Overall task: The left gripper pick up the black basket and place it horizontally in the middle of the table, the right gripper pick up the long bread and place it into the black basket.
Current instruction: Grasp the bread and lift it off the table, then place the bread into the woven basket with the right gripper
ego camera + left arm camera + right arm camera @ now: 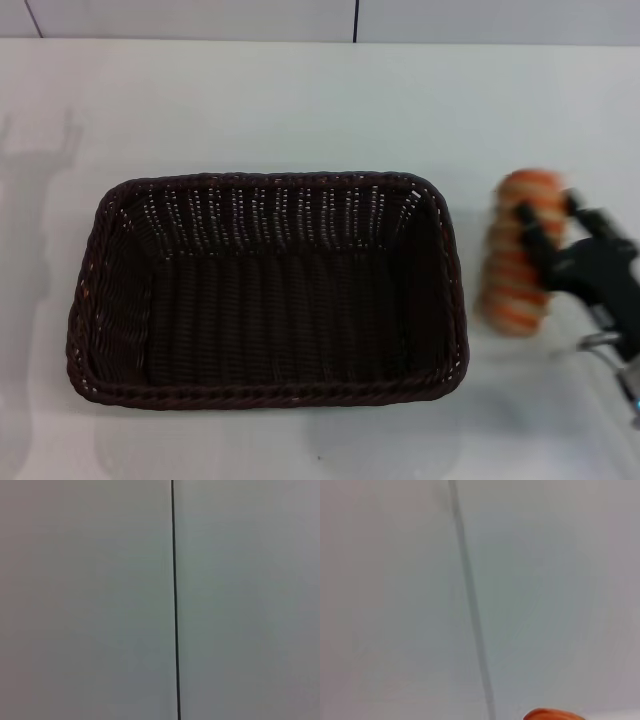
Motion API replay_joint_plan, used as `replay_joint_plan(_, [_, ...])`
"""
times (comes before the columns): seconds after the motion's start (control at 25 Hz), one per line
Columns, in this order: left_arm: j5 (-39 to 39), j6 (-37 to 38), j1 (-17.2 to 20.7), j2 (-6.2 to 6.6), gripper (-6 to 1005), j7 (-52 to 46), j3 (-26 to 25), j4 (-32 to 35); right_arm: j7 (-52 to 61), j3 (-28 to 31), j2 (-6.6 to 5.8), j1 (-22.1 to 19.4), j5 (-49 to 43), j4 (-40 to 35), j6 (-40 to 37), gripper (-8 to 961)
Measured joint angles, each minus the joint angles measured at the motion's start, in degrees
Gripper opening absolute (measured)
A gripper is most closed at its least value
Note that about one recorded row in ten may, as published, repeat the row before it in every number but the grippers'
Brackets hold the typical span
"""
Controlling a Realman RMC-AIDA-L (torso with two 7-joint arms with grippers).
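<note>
we saw the right claw clamped across the middle of the long bread, one finger over its ridges. the black basket sat lengthwise on the white desk, just beside the claw on its left, open side up. the left claw was out of view.

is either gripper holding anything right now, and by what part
The right gripper holds the oblong orange-and-cream ridged toy bread loaf, clamped across its middle, to the right of the dark woven wicker basket. The left gripper is out of view.
</note>
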Motion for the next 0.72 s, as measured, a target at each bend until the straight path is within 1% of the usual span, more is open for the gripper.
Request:
replay_joint_plan(0.04, [0.04,0.04,0.08,0.01,807,0.0,0.0,-0.05,-0.15,1.06,-0.02,-2.18,0.01,-0.7,-6.72,565])
replay_joint_plan(0.08, [0.04,0.04,0.08,0.01,807,0.0,0.0,-0.05,-0.15,1.06,-0.02,-2.18,0.01,-0.7,-6.72,556])
replay_joint_plan(0.12, [0.02,0.05,0.12,0.01,807,0.0,0.0,-0.07,-0.35,1.2,0.02,-3.18,-0.01,-1.02,-11.17,546])
replay_joint_plan(0.16, [0.0,0.07,0.19,0.02,807,0.0,-0.01,-0.09,-0.68,0.6,0.09,-4.29,-0.75,-1.35,-19.28,537])
replay_joint_plan(0.2, [0.0,0.07,0.19,0.02,807,0.0,-0.01,-0.09,-0.68,0.6,0.09,-4.29,-0.75,-1.35,-19.28,529])
replay_joint_plan(0.24, [0.01,0.08,0.24,0.02,807,-0.02,-0.01,-0.11,-0.73,-0.17,0.12,-4.62,-2.75,-1.49,-26.02,520])
replay_joint_plan(0.28, [0.01,0.08,0.24,0.02,807,-0.02,-0.01,-0.11,-0.73,-0.17,0.12,-4.62,-2.75,-1.49,-26.02,511])
replay_joint_plan(0.32, [0.0,0.09,0.24,0.02,807,-0.03,0.0,-0.11,-0.74,-0.38,0.12,-4.55,-4.4,-1.54,-29.1,503])
replay_joint_plan(0.36, [0.01,0.09,0.25,-0.01,807,-0.07,0.13,-0.12,-0.76,-0.54,0.16,-3.66,-7.55,-1.36,-33.11,495])
replay_joint_plan(0.4, [-0.02,0.1,0.25,-0.03,807,-0.08,0.27,-0.12,-0.76,-0.58,0.22,-3.08,-8.8,-1.2,-34.12,486])
replay_joint_plan(0.48, [0.02,0.12,0.25,-0.05,807,-0.08,0.45,-0.12,-0.77,-0.69,0.31,-1.0,-11.11,-0.57,-34.51,438])
replay_joint_plan(0.52, [-0.01,0.14,0.25,-0.05,807,-0.08,0.56,-0.12,-0.77,-0.69,0.31,-1.0,-11.11,-0.57,-34.51,434])
replay_joint_plan(0.56, [0.01,0.18,0.25,-0.06,807,-0.09,0.83,-0.16,-0.78,-0.87,0.32,1.36,-13.03,0.06,-33.03,431])
replay_joint_plan(0.6, [0.01,0.18,0.25,-0.06,807,-0.09,0.83,-0.16,-0.78,-0.87,0.32,1.36,-13.03,0.06,-33.03,427])
replay_joint_plan(0.72, [0.01,0.23,0.35,-0.07,807,-0.09,0.91,-0.21,-0.47,-1.03,0.19,5.11,-15.34,1.11,-27.72,417])
